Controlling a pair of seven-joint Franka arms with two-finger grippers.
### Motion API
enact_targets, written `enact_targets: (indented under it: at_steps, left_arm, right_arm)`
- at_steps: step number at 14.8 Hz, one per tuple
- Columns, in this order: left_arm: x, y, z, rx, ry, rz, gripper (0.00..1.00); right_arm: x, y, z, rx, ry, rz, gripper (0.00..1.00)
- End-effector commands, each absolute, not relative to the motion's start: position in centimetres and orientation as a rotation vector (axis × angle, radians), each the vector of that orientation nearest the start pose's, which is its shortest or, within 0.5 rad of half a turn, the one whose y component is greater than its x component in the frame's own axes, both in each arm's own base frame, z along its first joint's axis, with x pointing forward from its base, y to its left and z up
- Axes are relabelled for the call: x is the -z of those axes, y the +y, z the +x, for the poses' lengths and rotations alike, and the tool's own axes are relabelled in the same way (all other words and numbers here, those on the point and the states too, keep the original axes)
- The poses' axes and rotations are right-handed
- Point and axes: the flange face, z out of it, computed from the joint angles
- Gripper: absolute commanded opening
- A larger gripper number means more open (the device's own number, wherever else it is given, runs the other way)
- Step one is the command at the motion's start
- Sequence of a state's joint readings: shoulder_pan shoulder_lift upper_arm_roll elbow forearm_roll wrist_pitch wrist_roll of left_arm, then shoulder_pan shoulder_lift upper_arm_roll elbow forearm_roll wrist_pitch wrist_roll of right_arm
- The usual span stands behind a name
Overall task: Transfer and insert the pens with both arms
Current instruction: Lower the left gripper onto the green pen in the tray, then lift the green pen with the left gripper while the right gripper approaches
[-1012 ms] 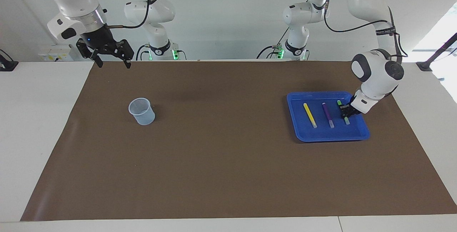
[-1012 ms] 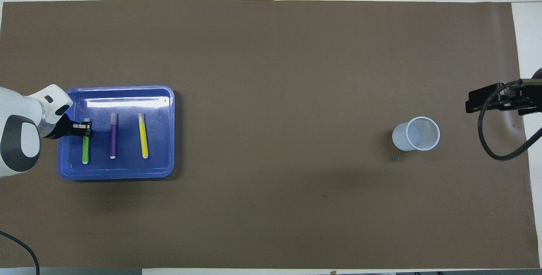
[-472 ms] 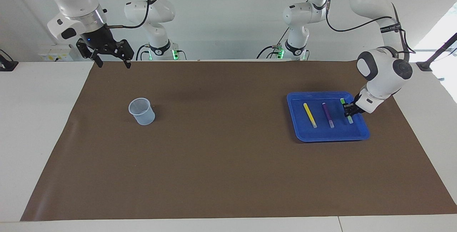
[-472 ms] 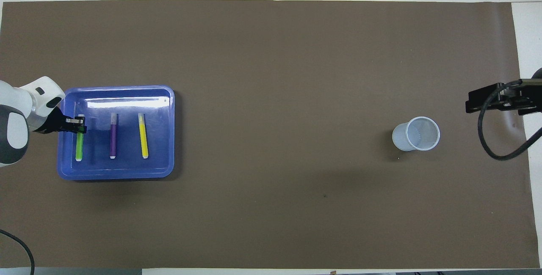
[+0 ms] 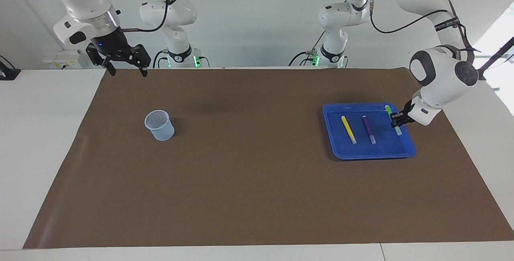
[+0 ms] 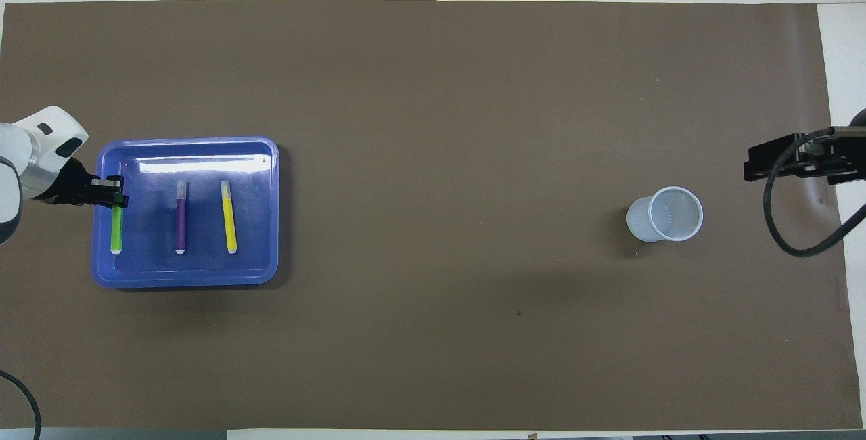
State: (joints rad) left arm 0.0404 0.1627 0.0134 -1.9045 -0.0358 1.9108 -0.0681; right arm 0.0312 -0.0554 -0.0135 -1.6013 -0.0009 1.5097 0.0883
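Observation:
My left gripper [image 5: 395, 121] is shut on the green pen [image 5: 389, 111] and holds it lifted over the edge of the blue tray [image 5: 373, 155] at the left arm's end. It also shows in the overhead view [image 6: 115, 195], where the green pen [image 6: 116, 233] hangs over the tray's [image 6: 203, 280] edge. The purple pen [image 5: 369, 129] [image 6: 180, 216] and the yellow pen [image 5: 348, 129] [image 6: 230, 216] lie side by side in the tray. My right gripper [image 5: 125, 70] is open and empty in the air, over the mat's edge by the right arm's base; it waits.
A translucent plastic cup [image 5: 160, 125] [image 6: 664, 214] stands upright on the brown mat [image 5: 249, 180] toward the right arm's end. My two white arms with green-lit bases [image 5: 180, 58] stand at the table's robot end.
My left gripper, shut on the green pen, has risen and drawn it toward the left arm's end of the tray. The right arm has not moved.

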Motion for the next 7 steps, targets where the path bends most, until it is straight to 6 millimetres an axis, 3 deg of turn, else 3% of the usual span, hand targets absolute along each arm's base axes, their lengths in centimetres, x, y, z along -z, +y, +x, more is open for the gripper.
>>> enact_targets:
  at_steps: [1, 6, 7]
  left_arm:
    - [-42.8, -0.8, 58.1, -0.312, -0.457, -3.190, 0.00]
    - [-46.5, -7.5, 58.0, -0.422, -1.066, -3.141, 0.00]
    - [-47.2, -7.9, 57.8, -0.440, -1.224, -3.108, 0.00]
  right_arm:
    - [-63.4, 0.5, 52.8, -0.066, 0.090, -3.122, 1.00]
    - [-63.4, 0.6, 52.7, -0.068, 0.083, -3.122, 1.00]
    - [-63.4, 0.8, 52.7, -0.068, 0.078, -3.122, 1.00]
